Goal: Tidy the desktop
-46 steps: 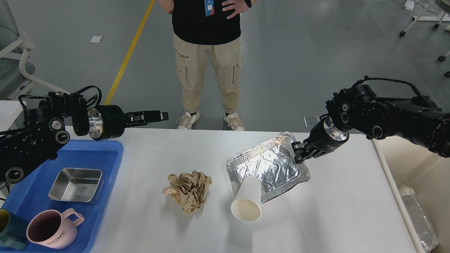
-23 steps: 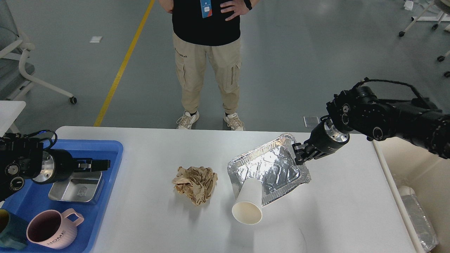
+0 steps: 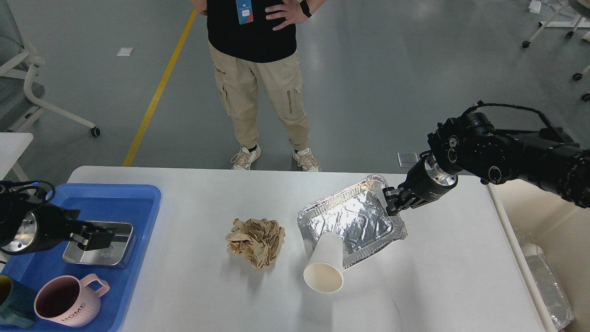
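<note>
The desktop (image 3: 442,276) is a white tabletop. A crumpled ball of brown paper (image 3: 256,242) lies near its middle. To the right is a silver foil tray (image 3: 352,221), with a white paper cup (image 3: 325,269) on its side against the tray's near corner. My right gripper (image 3: 391,203) is at the tray's far right rim and looks shut on it. My left gripper (image 3: 99,237) hangs well above a steel container (image 3: 115,251) in the blue tray (image 3: 138,203). It is dark and its fingers cannot be told apart.
The blue tray also holds a pink mug (image 3: 69,302) and a teal cup (image 3: 11,306). A beige bin (image 3: 548,221) right of the table holds a clear plastic bottle. A person (image 3: 256,69) stands beyond the far edge.
My left arm has dropped from above the table's far left corner and pulled back left, still well above the steel container. The person has shifted left. The right gripper has stayed at the foil tray's rim.
</note>
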Available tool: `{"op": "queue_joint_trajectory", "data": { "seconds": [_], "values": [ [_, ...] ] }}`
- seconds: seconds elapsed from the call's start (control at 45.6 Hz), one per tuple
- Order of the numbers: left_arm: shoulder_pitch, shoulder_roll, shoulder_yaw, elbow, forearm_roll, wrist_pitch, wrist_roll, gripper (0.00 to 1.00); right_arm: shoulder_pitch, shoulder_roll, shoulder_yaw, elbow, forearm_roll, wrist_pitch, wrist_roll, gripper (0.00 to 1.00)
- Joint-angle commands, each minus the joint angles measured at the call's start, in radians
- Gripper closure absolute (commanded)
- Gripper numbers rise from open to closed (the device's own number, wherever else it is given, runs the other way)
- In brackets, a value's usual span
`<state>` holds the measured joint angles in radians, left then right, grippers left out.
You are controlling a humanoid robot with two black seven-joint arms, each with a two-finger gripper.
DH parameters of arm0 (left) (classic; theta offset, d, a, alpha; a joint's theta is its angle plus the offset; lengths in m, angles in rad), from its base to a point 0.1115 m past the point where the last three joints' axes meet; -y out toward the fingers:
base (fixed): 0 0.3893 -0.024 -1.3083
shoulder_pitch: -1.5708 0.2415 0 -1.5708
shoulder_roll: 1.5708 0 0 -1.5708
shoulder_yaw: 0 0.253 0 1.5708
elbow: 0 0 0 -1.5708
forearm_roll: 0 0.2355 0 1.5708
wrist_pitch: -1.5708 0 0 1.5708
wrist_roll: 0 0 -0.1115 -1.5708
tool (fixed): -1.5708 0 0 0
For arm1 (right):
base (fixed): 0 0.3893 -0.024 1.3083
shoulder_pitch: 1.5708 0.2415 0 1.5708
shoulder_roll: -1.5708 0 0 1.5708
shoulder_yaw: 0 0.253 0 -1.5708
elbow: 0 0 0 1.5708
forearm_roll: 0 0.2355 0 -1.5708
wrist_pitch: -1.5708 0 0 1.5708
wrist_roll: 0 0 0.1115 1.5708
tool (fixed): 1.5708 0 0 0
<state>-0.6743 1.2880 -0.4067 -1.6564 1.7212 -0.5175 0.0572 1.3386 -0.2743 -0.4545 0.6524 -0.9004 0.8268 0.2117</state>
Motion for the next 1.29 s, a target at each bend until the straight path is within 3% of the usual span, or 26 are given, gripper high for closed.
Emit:
{"op": "queue_joint_trajectory", "data": {
  "seconds": [0.0,0.241,0.57,0.658,0.811,1.009,1.272],
  "values": [
    [-0.001,0.077,-0.02,-0.033,-0.041,0.002,-0.045,0.08,-0.001,0.0,0.0,0.001,0.0,-0.001,0.0,1.0],
    [-0.01,0.143,-0.041,-0.042,-0.133,-0.001,-0.066,0.07,0.007,0.0,0.0,0.003,0.0,0.0,0.0,1.0],
    [-0.01,0.119,-0.05,-0.026,-0.221,0.016,-0.079,0.03,0.011,0.006,0.002,0.001,0.0,-0.001,0.0,1.0],
    [-0.013,0.059,-0.057,0.003,-0.219,0.014,-0.111,0.03,0.011,0.009,0.002,0.0,0.0,-0.003,0.0,1.0],
    [-0.056,-0.031,-0.05,0.07,-0.201,-0.004,-0.12,0.03,0.013,0.012,0.004,-0.002,0.0,-0.003,0.0,1.0],
    [-0.12,-0.237,-0.041,0.168,-0.031,-0.09,-0.158,0.03,0.013,0.026,0.004,-0.004,0.0,-0.005,0.0,1.0],
    [-0.172,-0.499,-0.018,0.314,0.075,-0.176,-0.163,0.03,0.027,0.029,0.005,0.001,0.0,-0.005,0.0,1.0]
  ]
}}
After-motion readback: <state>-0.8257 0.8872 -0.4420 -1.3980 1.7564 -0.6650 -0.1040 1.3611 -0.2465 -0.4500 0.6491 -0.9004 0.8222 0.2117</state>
